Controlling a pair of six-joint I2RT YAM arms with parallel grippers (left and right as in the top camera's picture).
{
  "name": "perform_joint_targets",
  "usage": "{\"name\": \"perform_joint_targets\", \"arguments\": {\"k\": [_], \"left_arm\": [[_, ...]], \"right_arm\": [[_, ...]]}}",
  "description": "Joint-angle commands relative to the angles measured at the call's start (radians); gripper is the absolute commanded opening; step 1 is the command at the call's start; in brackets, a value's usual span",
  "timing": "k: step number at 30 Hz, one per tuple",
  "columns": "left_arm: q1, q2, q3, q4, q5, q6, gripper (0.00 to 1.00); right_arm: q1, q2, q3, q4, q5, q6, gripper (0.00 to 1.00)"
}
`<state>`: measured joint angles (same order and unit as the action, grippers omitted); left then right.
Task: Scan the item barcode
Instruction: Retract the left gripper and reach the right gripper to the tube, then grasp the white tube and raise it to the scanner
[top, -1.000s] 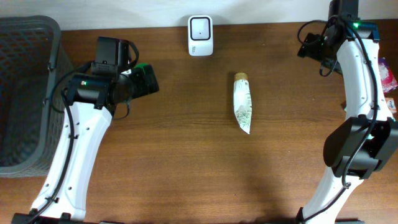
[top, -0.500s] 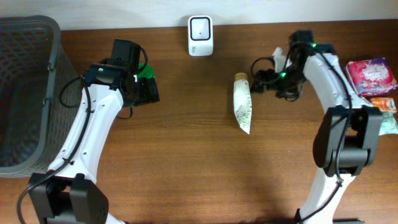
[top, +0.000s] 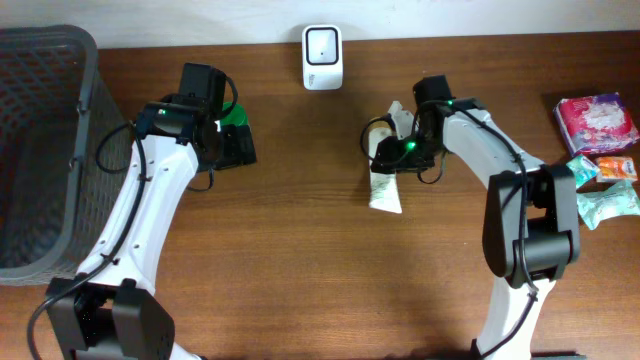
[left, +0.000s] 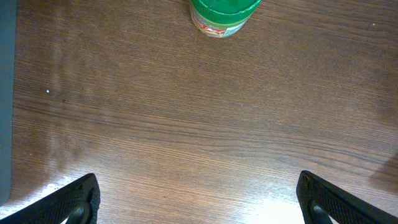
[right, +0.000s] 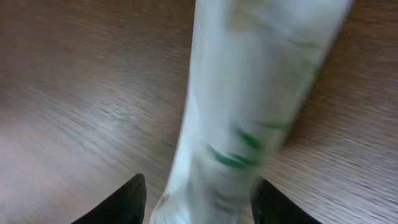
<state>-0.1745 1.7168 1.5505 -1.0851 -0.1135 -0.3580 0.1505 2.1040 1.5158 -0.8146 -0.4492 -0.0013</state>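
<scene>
And there's the move: the right arm has swung in from the far edge and dropped onto the tube (top: 386, 190). The right fingers (right: 127, 202), wide a second ago, are narrowing with one on each flank of it. The wrist view is smeared with motion, so I cannot tell whether the grip is firm. The tube has slid a little left and lies flat on the tabletop (top: 300, 260), well short of the scanner (top: 322, 43) at the back edge. By my reading, pickup is under way and the scan itself is not yet begun.

The left fingers (left: 74, 199) hang wide open, holding nothing, just short of a green-lidded jar (left: 222, 12). The basket (top: 40, 150) on the left shows nothing inside, as far as the mesh allows. A few packets (top: 597, 120) wait at the right edge.
</scene>
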Motion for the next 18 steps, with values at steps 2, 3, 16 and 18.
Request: {"name": "perform_joint_targets", "arguments": {"k": [2,3,16,18], "left_arm": [[0.003,0.005,-0.001,-0.001,-0.015,0.016,0.99],[0.003,0.005,-0.001,-0.001,-0.015,0.016,0.99],[0.003,0.005,0.000,-0.001,-0.015,0.016,0.99],[0.003,0.005,-0.001,-0.001,-0.015,0.016,0.99]], "right_arm": [[0.060,-0.001,-0.008,0.005,0.218,0.175,0.46],[0.071,-0.001,-0.008,0.008,0.226,0.175,0.47],[0.249,-0.002,0.055,0.040,0.515,0.273,0.22],[0.249,-0.002,0.055,0.040,0.518,0.273,0.04]]}}
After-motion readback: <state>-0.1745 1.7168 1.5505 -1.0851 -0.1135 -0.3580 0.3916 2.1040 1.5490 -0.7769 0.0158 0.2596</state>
